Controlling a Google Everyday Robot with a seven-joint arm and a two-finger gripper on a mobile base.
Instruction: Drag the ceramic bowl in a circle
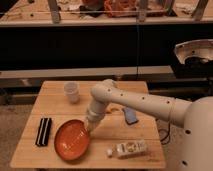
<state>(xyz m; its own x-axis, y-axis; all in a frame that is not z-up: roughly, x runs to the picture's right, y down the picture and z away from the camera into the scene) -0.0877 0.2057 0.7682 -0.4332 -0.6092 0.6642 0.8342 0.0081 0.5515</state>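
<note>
Ceramic bowl (72, 140), orange-red and glossy, is at the front left part of the wooden counter (112, 132). The gripper (91, 127) is down at the bowl's right rim at the end of the white arm; whether it clasps the rim cannot be told. A black object (44, 131) lies just left of the bowl. 1 white cup (71, 91) stands behind, a blue item (131, 116) to the right, and a white package (129, 148) at the front.
</note>
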